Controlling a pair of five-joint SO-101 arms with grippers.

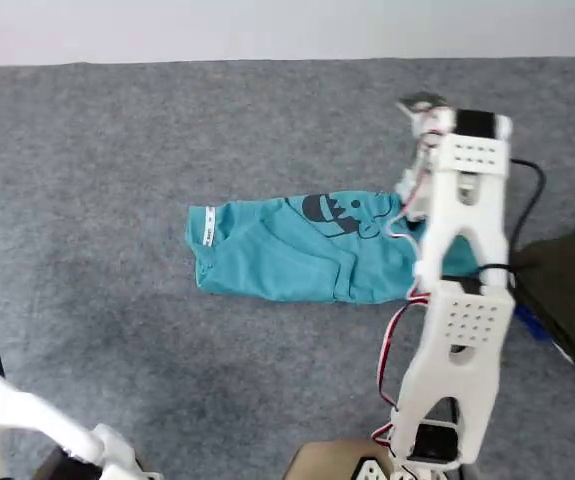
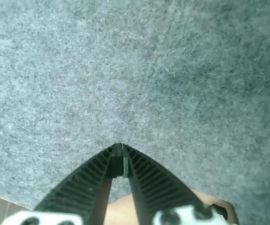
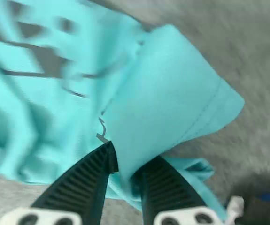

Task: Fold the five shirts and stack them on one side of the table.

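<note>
Right gripper is clamped on a fold of the crumpled teal printed cotton shirt, which lies mid-table on the grey felt cover. Left gripper is pinched together above the felt.

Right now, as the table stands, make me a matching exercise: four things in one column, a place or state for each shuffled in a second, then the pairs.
Column one
1. left pincer
2. right pincer
3. teal shirt
4. dark item

Column two
A. lying rumpled in the middle of the table
B. at the right edge of the high view
C. shut, over bare grey surface
D. clamped on a teal fold

Pairs: 1-C, 2-D, 3-A, 4-B
</note>
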